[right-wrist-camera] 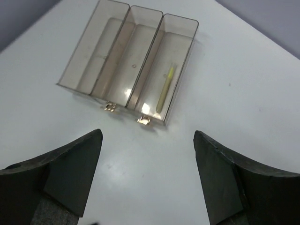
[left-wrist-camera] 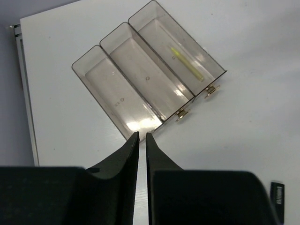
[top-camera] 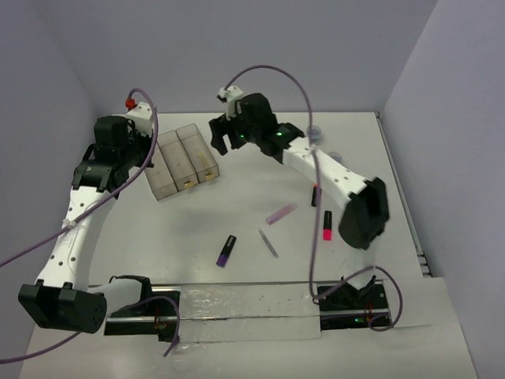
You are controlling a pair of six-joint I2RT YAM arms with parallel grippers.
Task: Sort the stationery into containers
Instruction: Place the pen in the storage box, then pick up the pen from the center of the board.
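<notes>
The bins (top-camera: 180, 162) sit toward the far-left corner of the table (top-camera: 237, 197). The yellow stick (right-wrist-camera: 165, 89) lies lengthwise in the bin nearest the table's middle; the other two look empty.

The right gripper (right-wrist-camera: 147, 135) hovers off the bins' labelled ends, jaws spread wide and holding nothing. The left gripper (left-wrist-camera: 142, 137) hangs by the corner of the outermost bin, jaws pressed nearly together with only a slit between them, also holding nothing.

The loose pieces lie apart from one another. The purple marker (top-camera: 227, 250), grey stick (top-camera: 268, 242) and lilac marker (top-camera: 282, 213) are mid-table toward the near edge; the pink-red marker (top-camera: 327, 227) is closer to the right edge, beside the right arm.

The step in hand looks like fetching the next piece, and the right arm seems the better placed. The wrist should turn so the jaws cross the piece's short axis; the gripper should come down with a finger on each side and close at the middle so the piece does not swing.

The grey stick is thin and flat on the table, so the fingertips must reach the surface or they will close on air. It probably belongs with the yellow stick, and the markers in a bin of their own.

Release low, with the piece along the bin's length, so it does not bridge the walls. The left jaws must open before that arm can pick anything.
</notes>
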